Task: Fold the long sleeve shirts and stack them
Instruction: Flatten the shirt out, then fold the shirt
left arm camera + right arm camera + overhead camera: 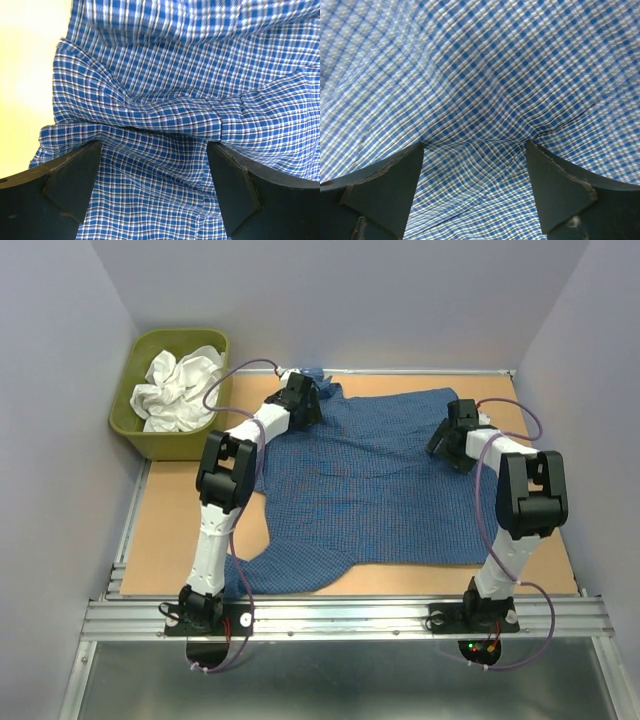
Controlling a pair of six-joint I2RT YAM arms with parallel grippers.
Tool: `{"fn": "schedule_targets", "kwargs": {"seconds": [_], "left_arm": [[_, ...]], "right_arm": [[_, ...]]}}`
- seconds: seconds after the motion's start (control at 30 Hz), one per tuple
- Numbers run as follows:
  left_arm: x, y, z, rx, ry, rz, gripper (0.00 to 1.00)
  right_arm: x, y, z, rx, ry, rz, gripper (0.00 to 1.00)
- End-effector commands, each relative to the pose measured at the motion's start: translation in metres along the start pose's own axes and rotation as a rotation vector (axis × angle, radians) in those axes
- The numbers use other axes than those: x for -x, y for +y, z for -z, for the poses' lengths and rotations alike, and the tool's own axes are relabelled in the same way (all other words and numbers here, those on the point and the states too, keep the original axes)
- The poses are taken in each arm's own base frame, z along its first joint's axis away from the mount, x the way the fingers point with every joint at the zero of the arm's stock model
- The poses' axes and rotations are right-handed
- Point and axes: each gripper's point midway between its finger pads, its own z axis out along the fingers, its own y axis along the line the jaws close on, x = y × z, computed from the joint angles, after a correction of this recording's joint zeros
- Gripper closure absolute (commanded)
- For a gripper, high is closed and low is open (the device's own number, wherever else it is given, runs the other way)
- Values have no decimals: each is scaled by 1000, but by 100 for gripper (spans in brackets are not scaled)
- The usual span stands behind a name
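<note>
1. Your blue checked shirt [370, 500] lies spread out on the desk [180, 540]. It covers most of the middle and the far half, and one flap of it reaches toward the near edge on the left.
2. Your white garment [180, 385] sits crumpled inside the olive-green tub [170, 445] at the far left corner, apart from the shirt.
3. Your left tool [310, 405] is at the shirt's far left part, close to the desk's far edge. In its wrist view the fingers [75, 185] stand spread wide with checked cloth running between them. A raised fold crosses just ahead of the tips. It pinches nothing.
4. Your right tool [443, 440] points down at the shirt's right part. Its fingers [385, 195] are also spread, and cloth fills the whole wrist view between and beyond them. A shallow crease runs from one tip to the other.
5. You cannot tell from these views whether either tool's fingertips press on the cloth or hang just above it.
</note>
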Motion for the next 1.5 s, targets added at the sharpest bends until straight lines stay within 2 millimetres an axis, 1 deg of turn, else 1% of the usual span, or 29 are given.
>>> {"fn": "schedule_targets", "kwargs": {"seconds": [0.0,0.07,0.1,0.13,0.17,0.2,0.27,0.3,0.33,0.37,0.4,0.47,0.5,0.57,0.6,0.7,0.8,0.87,0.93,0.97,1.0,1.1,1.2,1.23,1.3,1.33,1.4,1.43,1.47], "left_arm": [[59,-16,28,-61,-134,3,1],[74,-20,45,-89,-175,17,1],[96,-24,81,-127,-239,39,1],[86,-21,75,-116,-224,33,1],[88,-20,86,-116,-238,36,1],[87,-15,108,-107,-256,45,1],[78,-12,129,-103,-258,44,1],[63,-10,148,-105,-245,45,1],[53,-6,154,-90,-235,45,1],[50,-5,173,-105,-243,52,1],[17,4,169,-77,-177,28,1],[-19,-1,178,-92,-123,15,1],[-47,8,180,-80,-76,-3,1],[-77,5,187,-111,-20,7,1],[-104,17,183,-90,31,7,1],[-141,31,180,-84,96,39,1],[-155,40,171,-59,117,31,2],[-159,44,162,-26,127,10,2],[-153,43,154,-13,118,13,2],[-157,46,147,5,133,6,2],[-150,47,141,11,126,13,2],[-145,52,124,35,148,9,2],[-138,66,106,78,165,22,2],[-126,64,102,75,149,30,2],[-117,75,91,105,156,39,2],[-104,74,87,103,137,49,2],[-93,81,80,121,134,53,2],[-81,78,80,116,115,54,2],[-76,78,80,115,109,49,2]], "right_arm": [[25,27,17,114,-25,7,8],[29,30,30,148,-38,25,5],[29,29,42,172,-47,40,5],[35,32,51,187,-67,37,5],[32,29,57,195,-69,43,5],[19,25,59,206,-41,53,5],[8,25,75,260,-29,65,5],[-13,20,74,273,23,79,5],[-22,21,81,305,45,83,5],[-27,22,91,337,46,82,5],[-44,14,90,328,77,85,5],[-56,7,95,330,89,89,7],[-57,3,102,334,78,86,9],[-73,-9,101,313,106,88,11],[-75,-11,104,312,105,91,11],[-91,-23,100,287,139,103,12],[-105,-25,95,288,188,102,12],[-105,-25,91,274,192,102,13],[-103,-26,87,263,184,105,13],[-102,-26,83,252,184,107,13],[-102,-26,81,250,184,109,13],[-104,-25,70,229,203,103,13],[-100,-21,60,216,195,86,13],[-103,-22,53,200,207,84,13],[-94,-15,46,195,194,72,12],[-96,-14,39,185,207,76,12],[-82,-4,35,194,182,71,12],[-83,-2,30,187,191,72,11],[-68,2,29,181,153,68,11]]}}
